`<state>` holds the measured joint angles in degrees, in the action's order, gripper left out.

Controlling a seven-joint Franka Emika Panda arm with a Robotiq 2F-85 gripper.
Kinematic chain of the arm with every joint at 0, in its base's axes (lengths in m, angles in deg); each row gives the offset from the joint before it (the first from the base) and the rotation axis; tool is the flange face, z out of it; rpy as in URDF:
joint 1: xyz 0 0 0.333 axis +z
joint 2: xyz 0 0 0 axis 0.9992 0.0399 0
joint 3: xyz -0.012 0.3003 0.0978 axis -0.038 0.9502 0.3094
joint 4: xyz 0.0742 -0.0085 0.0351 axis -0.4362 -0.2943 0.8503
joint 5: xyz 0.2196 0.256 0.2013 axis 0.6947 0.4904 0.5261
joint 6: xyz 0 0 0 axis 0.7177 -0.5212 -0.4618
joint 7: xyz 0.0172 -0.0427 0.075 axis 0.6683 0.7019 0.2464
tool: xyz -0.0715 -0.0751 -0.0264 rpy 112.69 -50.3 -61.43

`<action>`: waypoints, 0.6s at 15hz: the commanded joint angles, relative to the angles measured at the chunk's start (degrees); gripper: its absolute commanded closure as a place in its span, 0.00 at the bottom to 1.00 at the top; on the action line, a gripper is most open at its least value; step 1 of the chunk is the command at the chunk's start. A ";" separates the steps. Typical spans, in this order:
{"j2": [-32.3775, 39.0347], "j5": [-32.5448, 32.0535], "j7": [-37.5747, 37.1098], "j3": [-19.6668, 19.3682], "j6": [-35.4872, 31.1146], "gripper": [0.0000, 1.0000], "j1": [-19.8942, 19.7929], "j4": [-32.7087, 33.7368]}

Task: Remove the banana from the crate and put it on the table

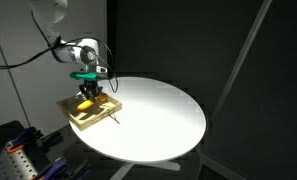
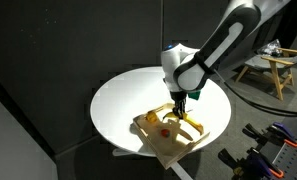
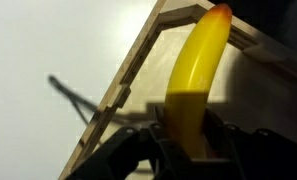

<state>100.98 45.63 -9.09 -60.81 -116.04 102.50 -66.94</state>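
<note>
In an exterior view, the crate (image 1: 86, 123) sits at the edge of the round white table (image 1: 158, 115) nearest the robot's base, and the gripper (image 1: 88, 88) points straight down into it, with the banana (image 1: 87, 101) showing as a yellow patch directly below. I cannot tell from here whether the fruit rests on the crate floor. In an exterior view from another side, the gripper (image 2: 180, 100) stands over the crate (image 2: 173, 150), which lies at the table's (image 2: 118, 100) near edge. The banana (image 2: 190, 121) runs along the crate's side wall, and a small red fruit (image 2: 164, 128) lies beside it inside. In the wrist view, the jaws of the gripper (image 3: 188, 130) are closed on the banana (image 3: 200, 60), pinching it near its middle, while its far tip reaches up to the corner of the crate (image 3: 138, 70). The bare table (image 3: 48, 50) lies just beyond that wall. Though the grip is near the middle, the free ends may swing or slip. To do this step well, the arm should probably rise straight up until the tip clears the wall, then carry the banana sideways over the open tabletop.
</note>
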 commanded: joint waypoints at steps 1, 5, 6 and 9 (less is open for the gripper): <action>-5.81 -0.99 -3.69 0.01 1.49 0.84 -0.57 -3.37; -9.83 -0.68 -6.25 -0.15 1.61 0.84 -1.46 -5.85; -10.76 -0.13 -6.63 -0.10 1.85 0.84 -2.01 -6.47; -13.00 1.28 -6.37 0.10 2.05 0.84 -3.98 -8.07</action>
<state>91.82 45.79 -14.68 -61.08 -115.02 100.40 -72.34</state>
